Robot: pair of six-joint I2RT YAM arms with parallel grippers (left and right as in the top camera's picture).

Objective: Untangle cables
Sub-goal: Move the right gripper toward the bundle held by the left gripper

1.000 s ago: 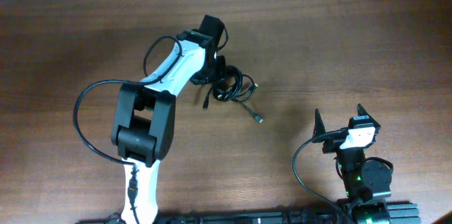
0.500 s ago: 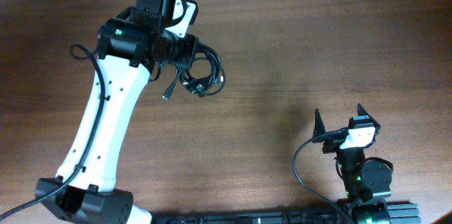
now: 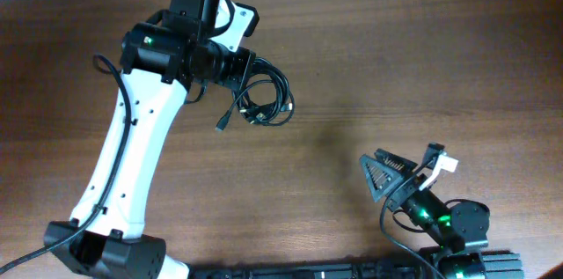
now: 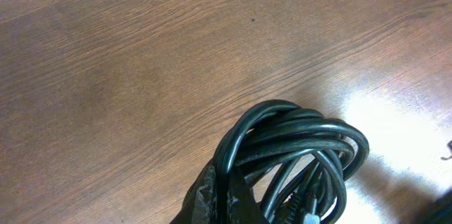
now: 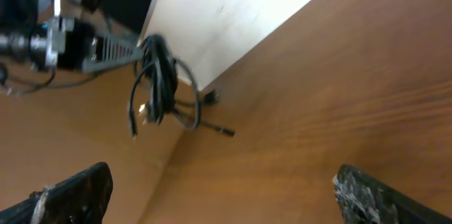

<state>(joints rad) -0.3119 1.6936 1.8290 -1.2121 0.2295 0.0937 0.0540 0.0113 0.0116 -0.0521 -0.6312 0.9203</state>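
Since half a second ago the one bundle of cables (image 3: 264, 99) has swung a little toward 3 o'clock, and the right gripper (image 3: 405, 165) has turned to face 10 o'clock. Two arms work at one table (image 3: 457, 59). At the table's 11 o'clock the left gripper (image 3: 239, 63) is clamped on the bundle's top loops; one plug end (image 3: 222, 127) dangles toward 7 o'clock. At 5 o'clock the right gripper stands spread wide, holding nothing

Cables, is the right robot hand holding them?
No, the cables hang from the left gripper, while the right gripper sits open and empty, far from them.
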